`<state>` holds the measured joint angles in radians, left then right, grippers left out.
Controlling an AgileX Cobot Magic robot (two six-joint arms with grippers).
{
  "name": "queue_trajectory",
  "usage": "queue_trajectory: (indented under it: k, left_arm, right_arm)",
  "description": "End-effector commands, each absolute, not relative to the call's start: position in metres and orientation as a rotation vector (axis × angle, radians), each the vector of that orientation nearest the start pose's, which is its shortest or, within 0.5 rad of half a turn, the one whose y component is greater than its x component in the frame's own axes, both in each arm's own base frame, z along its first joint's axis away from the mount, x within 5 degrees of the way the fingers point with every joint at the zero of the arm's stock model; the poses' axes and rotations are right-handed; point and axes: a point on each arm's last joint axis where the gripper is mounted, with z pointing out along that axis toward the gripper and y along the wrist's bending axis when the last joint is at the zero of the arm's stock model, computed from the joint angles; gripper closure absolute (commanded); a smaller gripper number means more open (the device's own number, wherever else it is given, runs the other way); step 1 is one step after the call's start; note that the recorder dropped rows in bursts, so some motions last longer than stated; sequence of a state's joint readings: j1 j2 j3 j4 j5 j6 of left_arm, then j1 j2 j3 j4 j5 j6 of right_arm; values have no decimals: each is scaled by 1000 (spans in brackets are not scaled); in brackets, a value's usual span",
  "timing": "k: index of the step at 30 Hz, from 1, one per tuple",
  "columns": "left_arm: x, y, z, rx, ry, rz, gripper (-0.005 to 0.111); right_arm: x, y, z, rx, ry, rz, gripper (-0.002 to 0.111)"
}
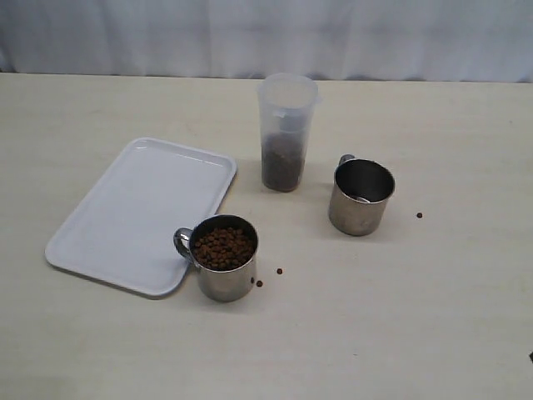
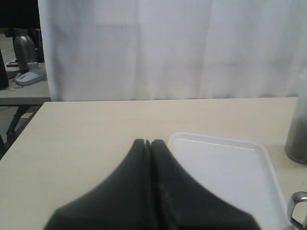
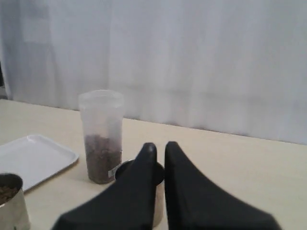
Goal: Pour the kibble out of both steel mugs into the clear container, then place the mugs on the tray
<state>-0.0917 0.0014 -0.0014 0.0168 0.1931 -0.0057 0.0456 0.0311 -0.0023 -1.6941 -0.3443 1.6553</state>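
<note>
One steel mug [image 1: 221, 258], full of kibble [image 1: 223, 247], stands at the near right corner of the white tray [image 1: 133, 212]. The other steel mug [image 1: 360, 197] stands empty to the right of the clear container [image 1: 286, 133], which is upright and holds kibble in its lower part. Neither gripper shows in the exterior view. My left gripper [image 2: 148, 142] is shut on nothing, hanging over the table beside the tray [image 2: 230, 167]. My right gripper [image 3: 160, 146] has a narrow gap between its fingers, nothing in it, and sits back from the empty mug [image 3: 123, 168].
Three loose pellets lie on the table: two [image 1: 279, 271] by the full mug and one [image 1: 419, 215] right of the empty mug. A white curtain closes off the far table edge. The full mug [image 3: 10, 201] shows at the right wrist view's corner.
</note>
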Motion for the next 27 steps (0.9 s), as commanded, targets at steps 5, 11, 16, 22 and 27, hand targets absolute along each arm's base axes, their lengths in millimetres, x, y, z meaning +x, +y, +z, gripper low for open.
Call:
queue_trajectory:
  k: [5,11,16,22,27]
  left_arm:
    - [56,-5,197,76,1665,-70,107]
    - [56,-5,197,76,1665,-70,107]
    - [56,-5,196,76,1668,-70,107]
    - [56,-5,196,76,1670,-70,107]
    - [56,-5,196,76,1670,-70,107]
  right_arm:
    - [54,26,216,-26,1479,486,104]
    - [52,30,220,-114,1428,461,104]
    - [59,3,210,63,1532,139,104]
    - [59,4,203,-46,1604,47,104]
    - [59,4,203,-63,1612,34,104]
